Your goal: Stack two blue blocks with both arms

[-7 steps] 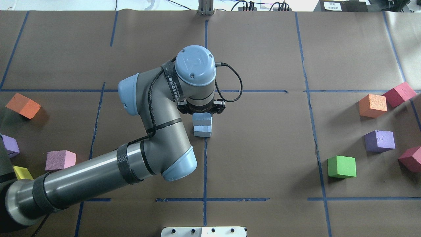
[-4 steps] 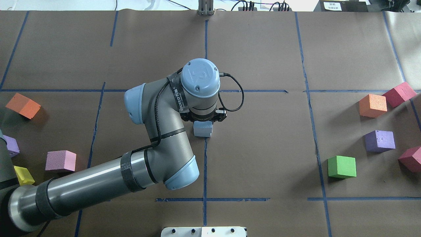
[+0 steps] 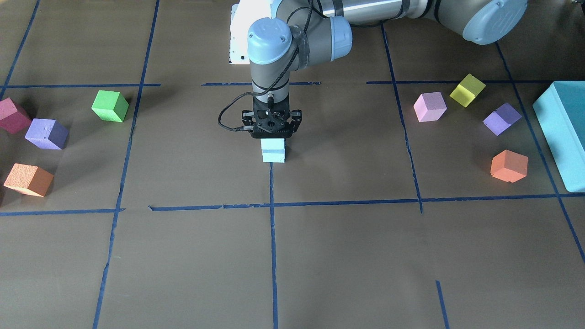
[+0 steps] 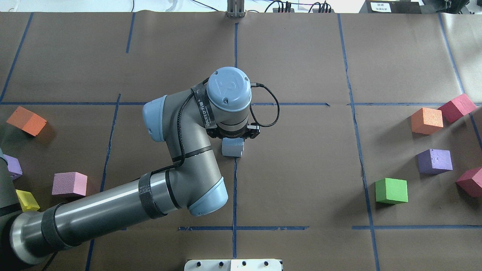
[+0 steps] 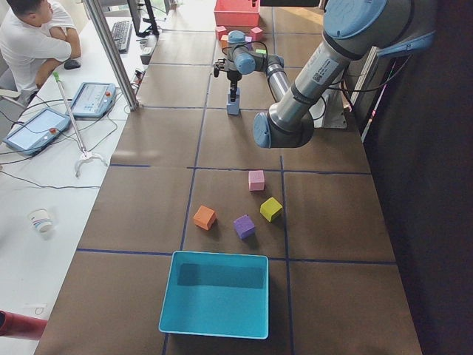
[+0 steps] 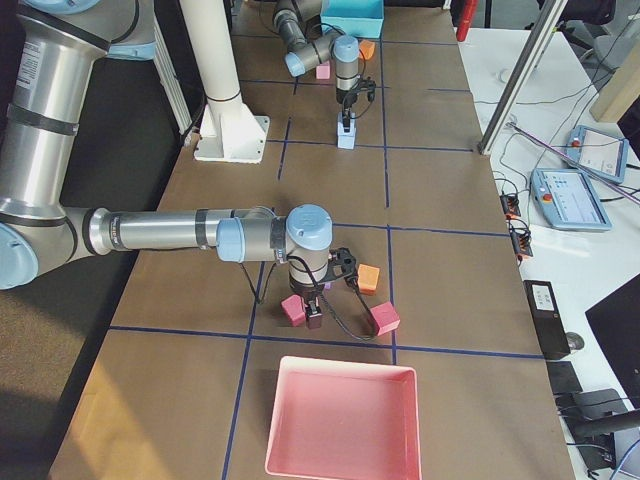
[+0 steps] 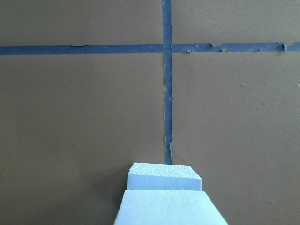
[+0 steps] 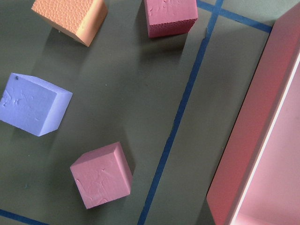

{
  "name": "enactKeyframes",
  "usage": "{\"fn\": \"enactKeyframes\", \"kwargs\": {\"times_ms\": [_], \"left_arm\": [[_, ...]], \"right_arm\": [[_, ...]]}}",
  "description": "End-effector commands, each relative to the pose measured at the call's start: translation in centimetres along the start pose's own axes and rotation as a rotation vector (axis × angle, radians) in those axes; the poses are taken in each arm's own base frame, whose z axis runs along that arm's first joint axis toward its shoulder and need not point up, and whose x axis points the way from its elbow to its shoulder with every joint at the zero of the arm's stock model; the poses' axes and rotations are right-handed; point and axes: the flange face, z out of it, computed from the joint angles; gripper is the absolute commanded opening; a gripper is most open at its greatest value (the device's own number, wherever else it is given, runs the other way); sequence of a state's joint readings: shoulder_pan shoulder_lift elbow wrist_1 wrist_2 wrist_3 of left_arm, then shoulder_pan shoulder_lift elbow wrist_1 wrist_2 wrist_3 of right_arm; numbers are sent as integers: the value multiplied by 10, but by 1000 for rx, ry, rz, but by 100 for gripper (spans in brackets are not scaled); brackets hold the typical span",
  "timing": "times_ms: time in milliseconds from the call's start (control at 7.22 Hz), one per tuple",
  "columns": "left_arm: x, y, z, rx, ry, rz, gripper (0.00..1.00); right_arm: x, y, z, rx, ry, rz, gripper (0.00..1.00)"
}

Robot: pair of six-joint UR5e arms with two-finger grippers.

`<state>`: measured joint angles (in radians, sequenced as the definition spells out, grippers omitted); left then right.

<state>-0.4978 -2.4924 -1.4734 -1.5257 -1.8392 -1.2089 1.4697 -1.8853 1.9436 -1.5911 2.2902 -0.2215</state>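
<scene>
The two blue blocks stand stacked at the middle of the desk, on the tape line that runs from the robot's edge to the operators' edge. The top block (image 3: 273, 145) sits on the bottom block (image 3: 273, 157), set back a little toward the robot's edge. The left gripper (image 3: 273, 135) points straight down over the stack, its jaws clamped on the top block (the left wrist view shows that block large and close, with the bottom block peeking out past it). The right gripper (image 6: 314, 318) hangs low near the desk's right end, just beside a red cube (image 6: 292, 308) and near the pink tray (image 8: 253, 117). Whether its jaws are apart or together I cannot tell. A teal box (image 5: 214, 303) lies at the desk's left end, well apart from the stack.
</scene>
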Motion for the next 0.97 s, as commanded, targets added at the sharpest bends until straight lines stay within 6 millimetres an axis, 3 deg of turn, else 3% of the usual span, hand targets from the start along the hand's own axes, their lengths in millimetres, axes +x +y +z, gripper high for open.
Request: {"fn": "enactKeyframes", "kwargs": {"times_ms": [0, 277, 415, 554, 831], "left_arm": [[-1, -2, 3, 3, 4, 0, 31], [-4, -3, 9, -1, -7, 0, 61], [-4, -3, 9, -1, -7, -2, 71], [-4, -3, 8, 0, -6, -1, 100], [-15, -31, -24, 10, 32, -30, 100]], "right_arm": [[0, 0, 0, 0, 0, -1, 100], [2, 1, 3, -7, -1, 5, 100], [2, 0, 2, -4, -1, 3, 100], [2, 0, 2, -4, -1, 3, 100], [2, 0, 2, -4, -1, 3, 100]]}}
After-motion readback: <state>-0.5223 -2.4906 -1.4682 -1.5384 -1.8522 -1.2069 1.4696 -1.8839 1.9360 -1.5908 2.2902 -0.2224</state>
